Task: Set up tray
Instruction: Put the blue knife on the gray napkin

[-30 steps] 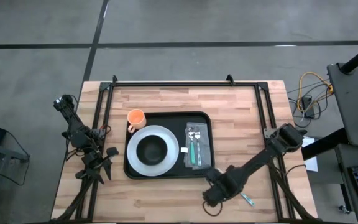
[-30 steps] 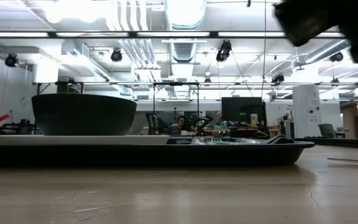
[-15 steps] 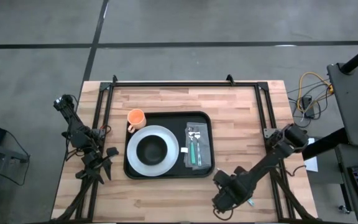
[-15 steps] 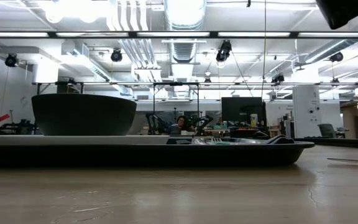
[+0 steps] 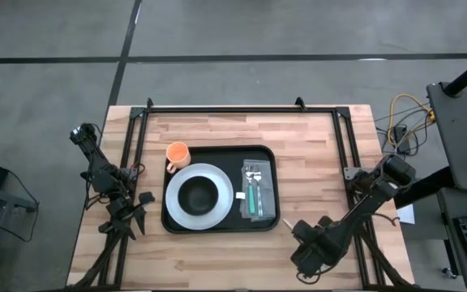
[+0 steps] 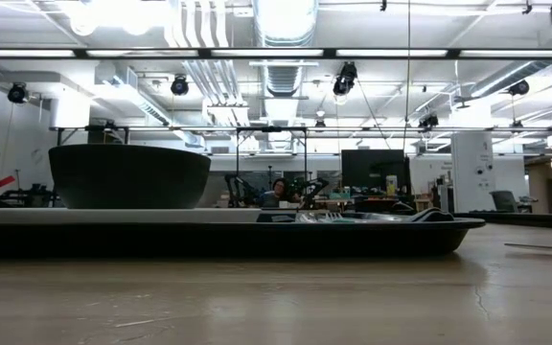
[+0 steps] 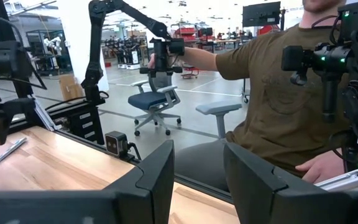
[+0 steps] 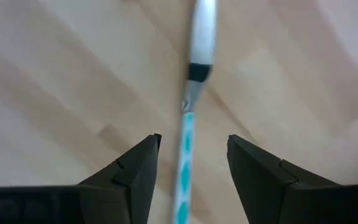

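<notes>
Tray (image 5: 266,154) central on worktop (image 5: 217,126) in the high view, carrying white plate (image 5: 221,182) with black bowl (image 5: 199,195) on it in the left part and cutlery (image 5: 254,188) laid along the right part. Orange cup (image 5: 177,152) in the tray's upper left corner, seemingly touching the rim.

Right tool (image 5: 308,258) now at lower right of the high frame, near the worktop's bottom edge; shifted rightward and farther from the tray than a second ago, when close to the tray's lower right corner. Gone from the low view too, apart from a dark scrap at the upper right corner, where a large dark mass showed before. Fingers spread in the right wrist view (image 8: 188,171), with a slim utensil (image 8: 191,81) lying on the wood between them: white end, blue-patterned end; kind hard to make out through blur. Same item mostly hidden under the arm in the high view.

Left tool (image 5: 124,212) parked at the left edge of the worktop, unchanged; fingers apart in its wrist view (image 7: 197,180), pinching nothing. Person in a brown shirt (image 7: 278,93) seated beyond, head cut off by the frame.

Low view: tray (image 6: 257,238) edge-on, bowl (image 6: 129,175) rising above it at left, plate hard to separate from the rim.
</notes>
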### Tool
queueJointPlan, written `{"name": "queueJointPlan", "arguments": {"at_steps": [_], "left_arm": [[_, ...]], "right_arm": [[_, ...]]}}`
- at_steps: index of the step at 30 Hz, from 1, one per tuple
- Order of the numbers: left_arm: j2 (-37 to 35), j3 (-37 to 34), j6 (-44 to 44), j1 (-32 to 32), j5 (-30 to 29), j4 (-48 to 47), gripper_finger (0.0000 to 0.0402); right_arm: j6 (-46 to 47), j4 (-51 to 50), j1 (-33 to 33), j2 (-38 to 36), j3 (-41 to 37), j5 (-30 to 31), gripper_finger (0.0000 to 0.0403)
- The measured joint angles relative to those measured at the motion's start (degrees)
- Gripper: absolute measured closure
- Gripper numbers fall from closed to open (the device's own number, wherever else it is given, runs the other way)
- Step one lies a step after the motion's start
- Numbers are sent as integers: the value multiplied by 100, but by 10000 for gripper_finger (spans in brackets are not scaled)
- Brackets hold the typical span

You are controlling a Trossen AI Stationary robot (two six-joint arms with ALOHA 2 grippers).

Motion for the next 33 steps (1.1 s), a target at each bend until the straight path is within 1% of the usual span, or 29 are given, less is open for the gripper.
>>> {"name": "queueJointPlan", "arguments": {"at_steps": [7, 13, 17, 25, 31, 33], "left_arm": [[0, 0, 0, -1, 0, -1, 281], [0, 1, -2, 0, 0, 0, 281], [0, 0, -1, -1, 0, 0, 281], [0, -1, 0, -2, 0, -1, 281], [-1, 0, -1, -1, 1, 0, 281], [-2, 1, 0, -2, 0, 1, 281]], "right_arm": [[208, 690, 100, -430, -590, 0, 222], [364, 1822, 113, -823, -1369, -2, 224], [441, 2240, 113, -887, -1675, -6, 228], [461, 2283, 113, -786, -1736, -82, 238], [437, 2289, 122, -569, -1759, -441, 249], [432, 2290, 122, -473, -1762, -474, 252]]}}
